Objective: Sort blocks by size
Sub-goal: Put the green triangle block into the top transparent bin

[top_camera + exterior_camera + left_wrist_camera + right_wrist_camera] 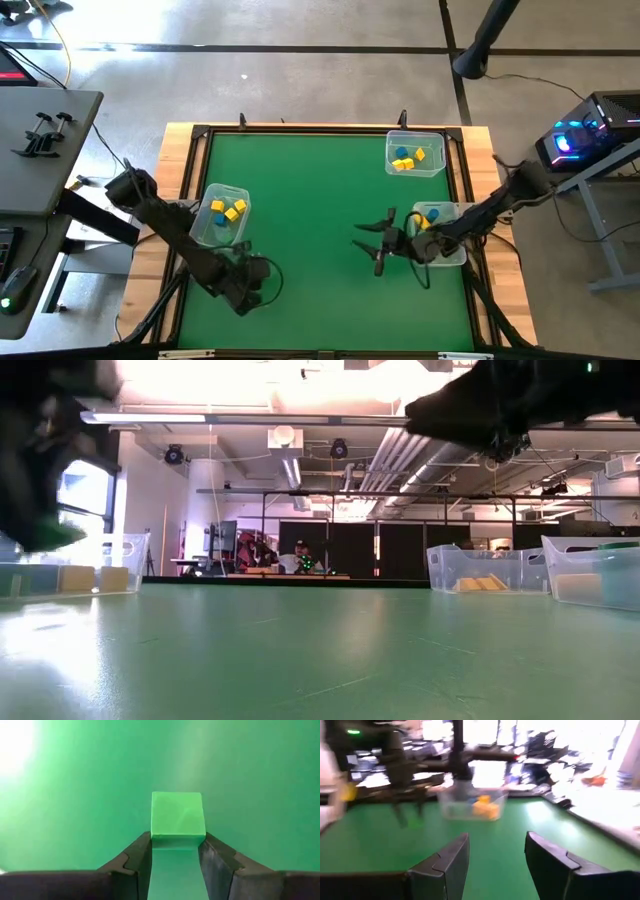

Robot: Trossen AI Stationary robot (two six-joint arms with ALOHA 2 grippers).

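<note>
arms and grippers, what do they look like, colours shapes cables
Both arms are dark, nearly black, built from jointed tubular segments. The left arm has black cables looping near its wrist; the right arm carries thin cables too. The left gripper has two dark, blocky fingers with stepped, notched inner edges. The right gripper has the same angular dark fingers.

clear bins (pixel 478 570) with yellow blocks (pixel 482 584) across the green table (pixel 320 650), dark arms overhead

Open robotics lab: exposed ceiling ducts (pixel 300 465), workstations.
</note>
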